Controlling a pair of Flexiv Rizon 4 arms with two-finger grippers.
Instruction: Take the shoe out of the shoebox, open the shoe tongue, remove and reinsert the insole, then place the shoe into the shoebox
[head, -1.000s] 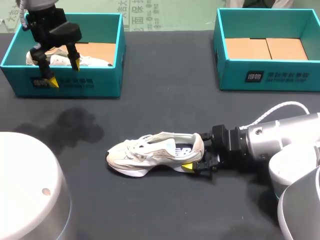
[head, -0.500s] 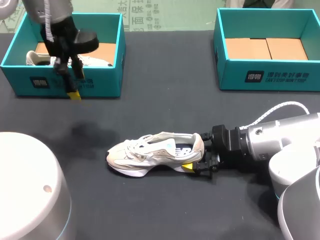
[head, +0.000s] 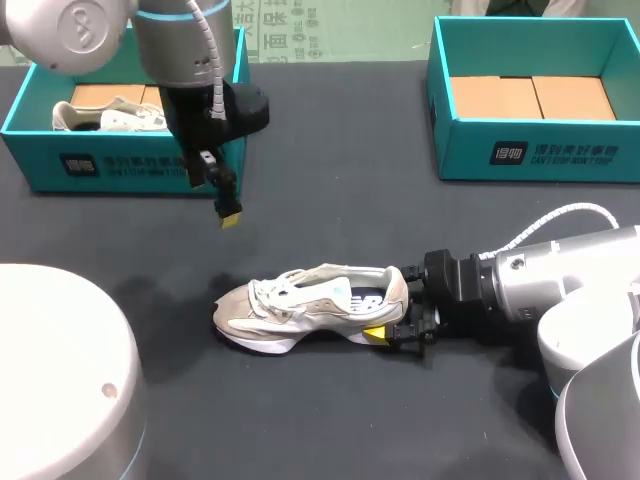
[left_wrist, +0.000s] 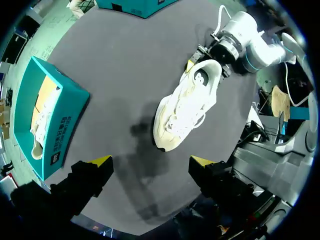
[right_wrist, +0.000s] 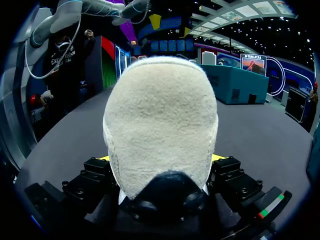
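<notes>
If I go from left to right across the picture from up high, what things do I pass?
left shoebox → shoe lying on the table → right tool holding its heel → right shoebox

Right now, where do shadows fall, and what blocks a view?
Head view: a soft shadow lies on the table by the toe of the shoe. Left wrist view: the dark patch shows ahead of the left hand. Right wrist view: the shoe's heel, gripped by the right hand, hides the middle of the table.
</notes>
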